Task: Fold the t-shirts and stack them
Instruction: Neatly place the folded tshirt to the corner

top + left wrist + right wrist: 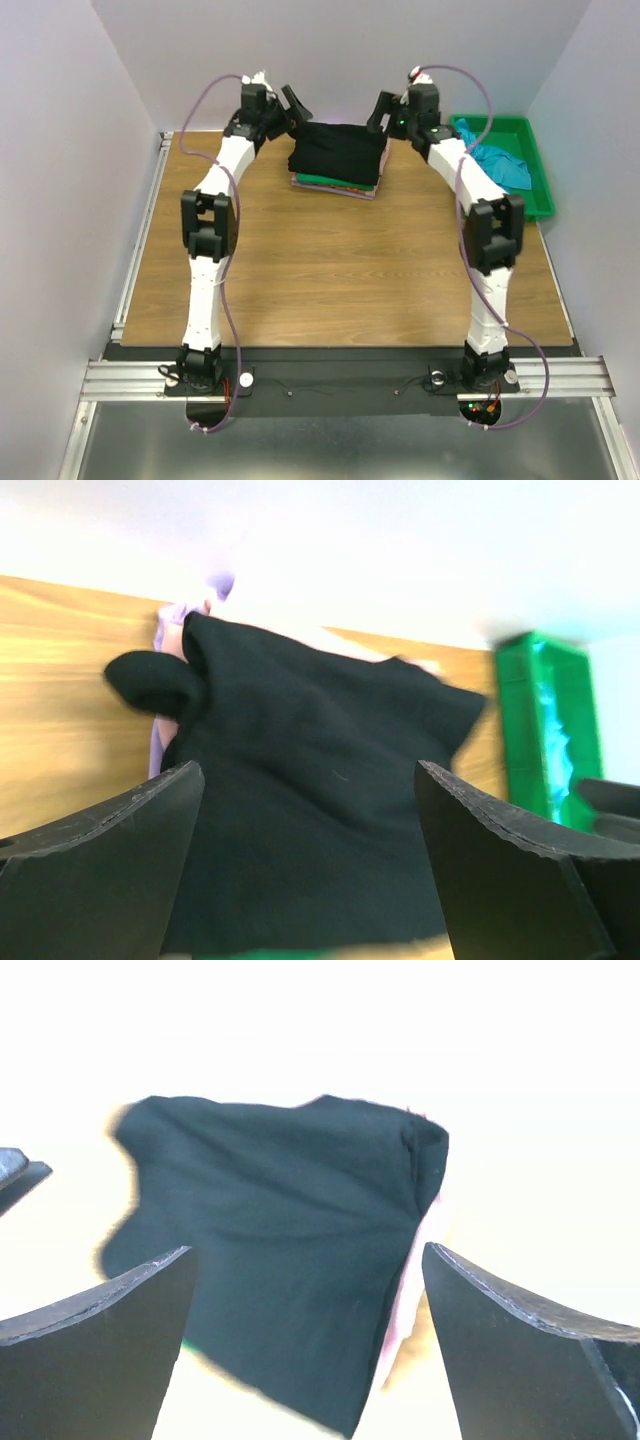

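Note:
A folded black t-shirt (338,152) lies on top of a stack at the back middle of the table. Green (335,183) and pink (365,192) shirt edges show under it. My left gripper (293,107) is open and empty, above the stack's left end. My right gripper (382,110) is open and empty, above its right end. The left wrist view shows the black shirt (310,790) between my open fingers, with a lilac edge (172,620) at its side. The right wrist view shows the black shirt (290,1240) and a pink edge (405,1300). A teal shirt (500,163) lies crumpled in the tray.
A rigid green plastic tray (530,170) stands at the back right, also in the left wrist view (535,720). The wooden table (330,270) ends at a metal rail on the left. Grey walls close in the back and sides.

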Tool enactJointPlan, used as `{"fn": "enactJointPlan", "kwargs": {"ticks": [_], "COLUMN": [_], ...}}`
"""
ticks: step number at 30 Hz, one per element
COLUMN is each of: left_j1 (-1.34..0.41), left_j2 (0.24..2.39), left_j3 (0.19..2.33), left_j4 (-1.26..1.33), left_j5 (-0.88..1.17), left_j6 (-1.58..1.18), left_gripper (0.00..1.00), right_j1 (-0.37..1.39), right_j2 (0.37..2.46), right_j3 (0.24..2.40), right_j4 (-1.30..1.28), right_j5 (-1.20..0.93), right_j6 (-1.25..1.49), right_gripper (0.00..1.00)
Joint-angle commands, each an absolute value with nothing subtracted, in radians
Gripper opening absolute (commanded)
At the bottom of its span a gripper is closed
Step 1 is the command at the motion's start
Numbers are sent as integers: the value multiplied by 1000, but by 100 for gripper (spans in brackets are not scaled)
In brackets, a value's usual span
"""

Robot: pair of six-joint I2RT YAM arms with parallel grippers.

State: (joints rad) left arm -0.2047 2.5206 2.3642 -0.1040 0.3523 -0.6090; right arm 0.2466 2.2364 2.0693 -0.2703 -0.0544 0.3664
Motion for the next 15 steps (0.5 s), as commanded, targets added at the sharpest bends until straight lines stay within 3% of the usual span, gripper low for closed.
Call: {"fn": "enactJointPlan", "kwargs": {"ticks": [1, 5, 15], "left_j1": [-195, -202, -298], "left_j2": [2062, 1812, 1165], "left_j3": [2246, 1972, 1048], "left_j4": [-117, -124, -106], "left_j5": [269, 256, -69], "left_j6": [-516, -465, -557], "left_gripper": [99, 99, 99], "right_j1": [239, 239, 239], "right_j2": [1889, 1688, 1042], "right_j3": [1935, 1674, 889], "right_j4": [-218, -218, -207], "right_j5": [-9, -12, -31], "right_j6": [337, 377, 552], "right_gripper": [100, 100, 100]}}
